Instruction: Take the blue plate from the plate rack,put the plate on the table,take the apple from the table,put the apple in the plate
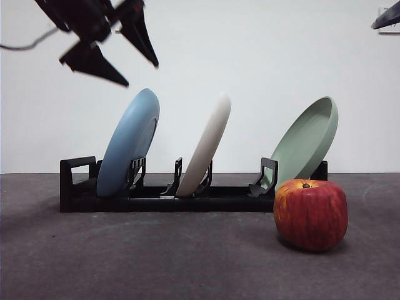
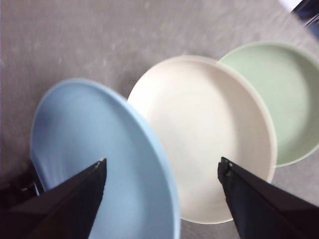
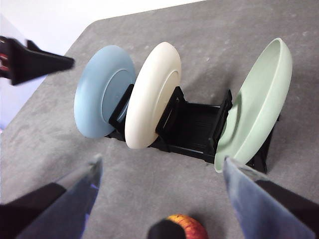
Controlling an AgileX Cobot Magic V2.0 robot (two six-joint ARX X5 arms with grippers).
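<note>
Blue plate (image 1: pixel 128 145) leans in the end slot of the plate rack (image 1: pixel 75 187), next to the squared loop handle, tilted toward the cream-white plate (image 1: pixel 205 145) in the middle slot; the sage-green plate (image 1: pixel 306 142) leans the same way at the far end of the rack. All three stand apart from one another on the dark grey table (image 1: pixel 156 256). The left gripper (image 1: pixel 134 69) hangs in the air above the blue plate, clear of its rim, with its two black jaws spread wide and nothing between them; in the left wrist view that gripper (image 2: pixel 162 167) looks down over the blue plate (image 2: pixel 89 149) and the cream-white plate (image 2: pixel 204 134), with the sage-green plate (image 2: pixel 284 94) beyond. The apple (image 1: pixel 310 214) sits on the table in front of the rack, near the sage-green plate's end, stem up, touching neither the rack nor any plate. The right gripper (image 3: pixel 159 167) is held back from the rack with its jaws wide apart and empty, and in its wrist view the apple (image 3: pixel 187 226) shows only in part, just below the jaws, with the rack (image 3: pixel 197 124) and its three plates further off. In the front view the right arm shows only as a dark tip at the upper corner.
</note>
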